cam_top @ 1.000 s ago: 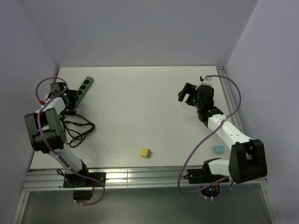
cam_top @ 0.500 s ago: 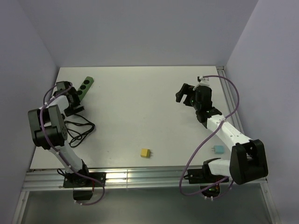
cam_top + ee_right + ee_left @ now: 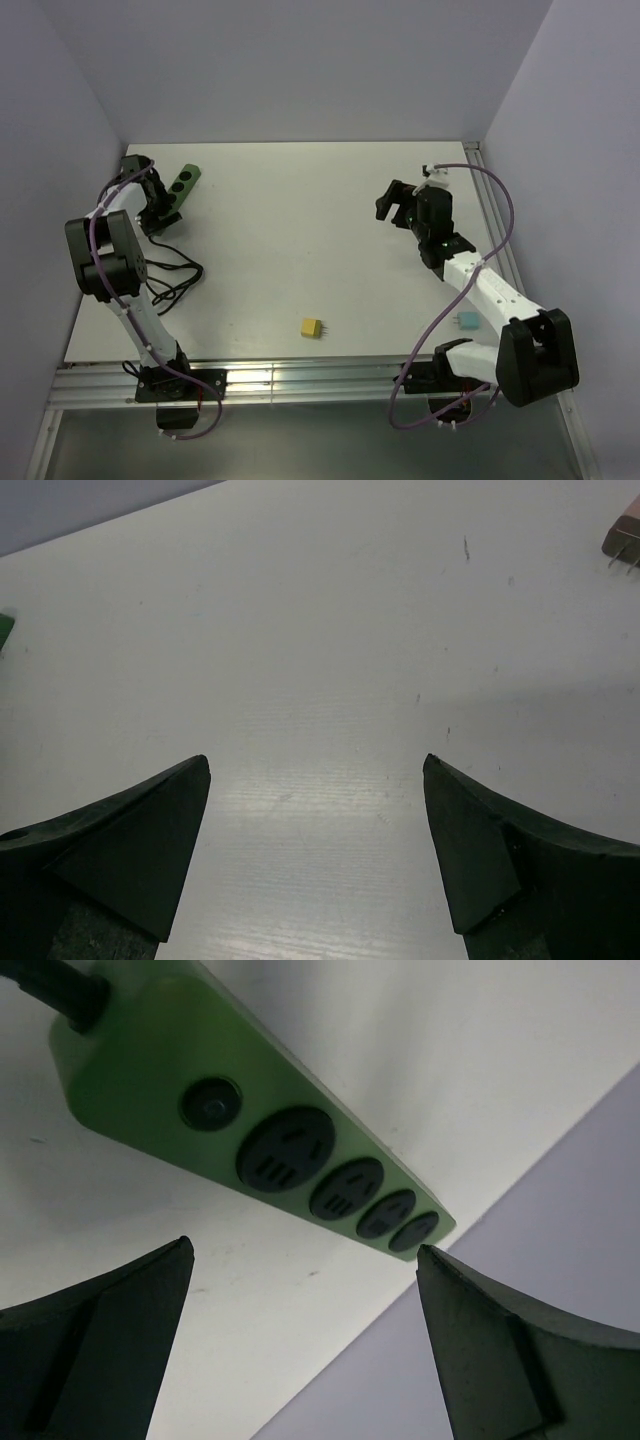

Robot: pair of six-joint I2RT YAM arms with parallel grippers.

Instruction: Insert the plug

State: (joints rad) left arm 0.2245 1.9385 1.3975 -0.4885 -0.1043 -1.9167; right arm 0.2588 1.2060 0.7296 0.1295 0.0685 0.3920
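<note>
Though flat, plug (image 3: 312, 327) prongs rightward

Both arms share one build. The left arm (image 3: 100, 265) and the right arm (image 3: 487, 288) have slim white links joined by bulky black joint housings, rounded and matte. Each stands on a black base plate (image 3: 185, 383). A purple cable (image 3: 511, 212) trails along each arm in wide, slack loops, thin against the white shells. Seen from the wrists, the left gripper (image 3: 303, 1250) and right gripper (image 3: 316, 760) end in dark fingers (image 3: 90, 1350): broad wedges with flat, faceted faces and sharp edges, narrowing to blunt tips.
</note>
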